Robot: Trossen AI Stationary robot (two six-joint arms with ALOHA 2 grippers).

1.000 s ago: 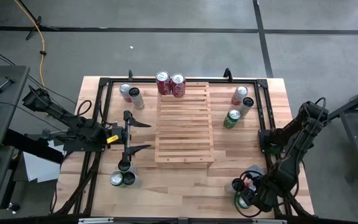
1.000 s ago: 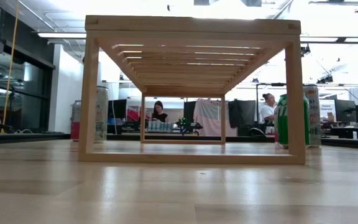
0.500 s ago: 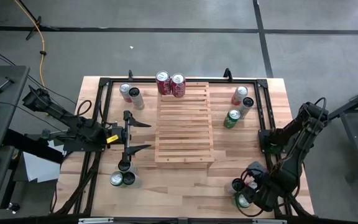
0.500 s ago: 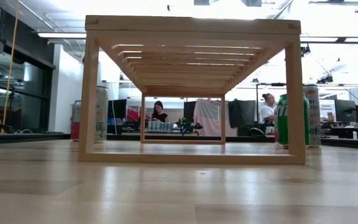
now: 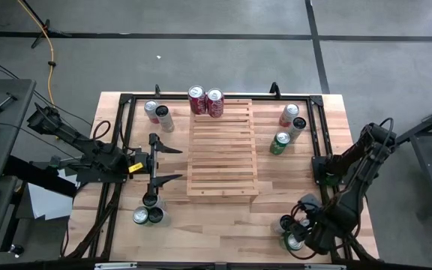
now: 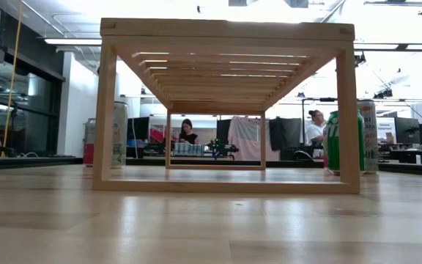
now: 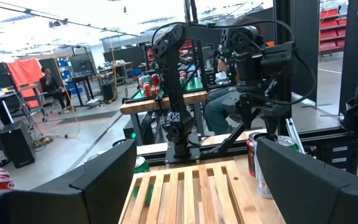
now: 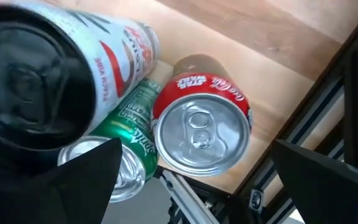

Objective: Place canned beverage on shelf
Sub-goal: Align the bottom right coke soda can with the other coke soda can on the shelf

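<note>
The right gripper (image 5: 297,234) is wide open just above a red can (image 8: 202,121) at the table's near right corner; the left gripper (image 5: 172,164), open too, waits beside the shelf (image 5: 223,150); two red cans (image 5: 206,101) stand on its far end.

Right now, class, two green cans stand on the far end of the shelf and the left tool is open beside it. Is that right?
Not quite: the two cans on the shelf are red, as the high view shows. The left tool is open beside it.
</note>
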